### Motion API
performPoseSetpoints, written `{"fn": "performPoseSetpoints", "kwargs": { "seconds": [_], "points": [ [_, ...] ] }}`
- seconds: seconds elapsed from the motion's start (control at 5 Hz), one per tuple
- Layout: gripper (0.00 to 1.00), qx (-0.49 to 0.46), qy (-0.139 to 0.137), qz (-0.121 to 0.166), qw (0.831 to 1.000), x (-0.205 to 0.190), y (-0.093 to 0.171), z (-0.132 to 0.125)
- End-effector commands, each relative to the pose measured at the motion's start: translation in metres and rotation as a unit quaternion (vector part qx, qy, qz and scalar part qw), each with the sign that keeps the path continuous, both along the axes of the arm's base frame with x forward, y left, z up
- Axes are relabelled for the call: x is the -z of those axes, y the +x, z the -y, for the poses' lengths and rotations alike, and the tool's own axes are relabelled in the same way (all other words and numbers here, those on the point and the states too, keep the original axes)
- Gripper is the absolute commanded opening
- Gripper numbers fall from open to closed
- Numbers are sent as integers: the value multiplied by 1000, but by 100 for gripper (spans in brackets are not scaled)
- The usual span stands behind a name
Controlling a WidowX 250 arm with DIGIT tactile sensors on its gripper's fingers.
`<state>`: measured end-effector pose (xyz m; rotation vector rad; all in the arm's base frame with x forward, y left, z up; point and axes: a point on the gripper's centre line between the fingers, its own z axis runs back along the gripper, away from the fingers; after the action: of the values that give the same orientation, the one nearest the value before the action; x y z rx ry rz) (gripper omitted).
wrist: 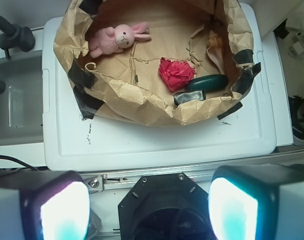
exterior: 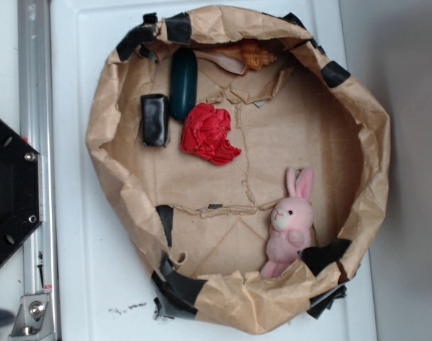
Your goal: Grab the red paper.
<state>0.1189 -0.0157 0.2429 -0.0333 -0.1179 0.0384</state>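
The red paper (exterior: 209, 133) is a bright red wrinkly wad lying inside a brown paper nest (exterior: 372, 142), left of its middle in the exterior view. It also shows in the wrist view (wrist: 176, 73), far ahead of me. My gripper (wrist: 149, 210) is open and empty, its two fingers wide apart at the bottom of the wrist view. It hangs high above the robot's black base (wrist: 164, 205), well away from the nest. The gripper itself is out of the exterior view.
Next to the red paper lie a dark green oblong object (exterior: 183, 83) and a small black block (exterior: 155, 119). A pink plush rabbit (exterior: 290, 224) sits at the nest's lower right. A tan shell-like object (exterior: 253, 53) lies at the top. The nest rests on a white lid (exterior: 81, 213).
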Motion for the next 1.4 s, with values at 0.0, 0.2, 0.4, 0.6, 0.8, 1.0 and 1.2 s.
{"fn": "performPoseSetpoints", "kwargs": {
  "seconds": [0.0, 0.2, 0.4, 0.6, 0.8, 1.0, 1.2],
  "points": [
    [100, 0, 0, 0, 1000, 0, 0, 0],
    [100, 123, 34, 37, 991, 20, 49, -10],
    [100, 160, 29, 70, 984, 49, 93, -23],
    [100, 231, 24, 70, 970, 82, 119, -26],
    [100, 266, 33, 4, 963, 130, 129, -26],
    [100, 271, 92, -55, 957, 155, 139, -32],
    [100, 245, 105, -65, 962, 153, 146, -40]
  ]
}}
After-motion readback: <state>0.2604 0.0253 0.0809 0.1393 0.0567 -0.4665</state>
